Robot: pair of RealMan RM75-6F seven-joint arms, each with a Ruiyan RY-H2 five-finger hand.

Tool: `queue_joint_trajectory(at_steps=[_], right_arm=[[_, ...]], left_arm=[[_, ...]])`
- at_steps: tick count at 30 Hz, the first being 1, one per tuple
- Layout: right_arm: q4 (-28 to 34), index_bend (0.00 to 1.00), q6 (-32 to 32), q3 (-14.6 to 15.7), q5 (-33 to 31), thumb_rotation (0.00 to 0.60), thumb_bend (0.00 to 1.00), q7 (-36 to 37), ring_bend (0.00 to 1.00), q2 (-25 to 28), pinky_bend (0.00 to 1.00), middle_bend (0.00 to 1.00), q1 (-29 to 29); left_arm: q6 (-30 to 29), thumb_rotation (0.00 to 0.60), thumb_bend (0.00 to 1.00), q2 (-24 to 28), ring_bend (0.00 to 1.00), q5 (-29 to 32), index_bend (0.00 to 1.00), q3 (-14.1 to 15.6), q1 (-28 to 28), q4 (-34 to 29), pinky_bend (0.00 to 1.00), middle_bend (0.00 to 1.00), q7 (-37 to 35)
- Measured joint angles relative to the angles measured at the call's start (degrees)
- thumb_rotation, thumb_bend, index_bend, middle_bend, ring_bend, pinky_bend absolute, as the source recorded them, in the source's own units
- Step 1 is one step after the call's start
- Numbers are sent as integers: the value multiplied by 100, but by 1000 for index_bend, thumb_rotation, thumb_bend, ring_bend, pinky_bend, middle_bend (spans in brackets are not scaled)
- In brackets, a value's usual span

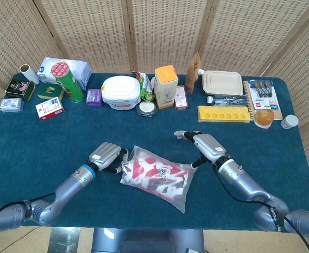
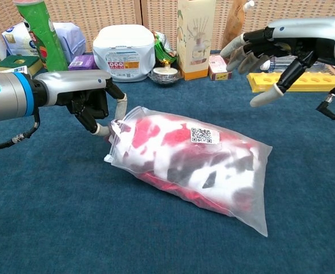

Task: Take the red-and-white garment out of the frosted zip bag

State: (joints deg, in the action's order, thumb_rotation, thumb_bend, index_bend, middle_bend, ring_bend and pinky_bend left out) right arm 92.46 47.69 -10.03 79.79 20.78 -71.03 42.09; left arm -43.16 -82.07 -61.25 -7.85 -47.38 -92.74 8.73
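The frosted zip bag [image 1: 181, 195] [image 2: 255, 195] lies flat at the front middle of the blue table. Inside it sits the red-and-white garment [image 1: 143, 167] [image 2: 150, 134], with a QR label on top. My left hand [image 1: 106, 155] [image 2: 87, 97] is at the bag's left end and pinches its edge between thumb and fingers. My right hand [image 1: 207, 144] [image 2: 287, 43] hovers above the table just past the bag's right end, with its fingers spread, holding nothing and touching nothing.
Along the far side stand a green can [image 1: 70, 81], a white tub [image 1: 121, 91] [image 2: 124, 54], a tall box [image 1: 166, 86] [image 2: 196, 37], a lidded tray [image 1: 222, 83] and a yellow mould [image 1: 223, 114]. Blue cloth [image 1: 38, 153] spreads around the bag.
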Motion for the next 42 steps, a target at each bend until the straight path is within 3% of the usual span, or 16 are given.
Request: queue_joint_trajectory(at_steps=[12, 19, 28, 42], right_arm=[[-494, 354, 1382, 975, 2260, 584, 106, -20, 501, 174, 385, 443, -385], [-1277, 348, 2278, 1430, 3349, 585, 105, -311, 779, -7, 697, 626, -504], [-2324, 327, 3376, 1749, 4255, 587, 47, -550, 989, -534, 986, 794, -532], [-3417, 320, 3850, 1908, 4772, 589, 81, -1326, 1000, -1247, 1000, 843, -376]], left_arm=[[96, 600, 657, 151, 1000, 353, 690, 45, -155, -150, 1000, 1000, 196], [104, 600, 656, 169, 1000, 601, 690, 92, -264, -235, 1000, 1000, 376], [65, 600, 655, 200, 1000, 996, 690, 145, -416, -382, 1000, 1000, 615], [-57, 600, 652, 329, 1000, 1419, 690, 225, -574, -650, 1000, 1000, 817]])
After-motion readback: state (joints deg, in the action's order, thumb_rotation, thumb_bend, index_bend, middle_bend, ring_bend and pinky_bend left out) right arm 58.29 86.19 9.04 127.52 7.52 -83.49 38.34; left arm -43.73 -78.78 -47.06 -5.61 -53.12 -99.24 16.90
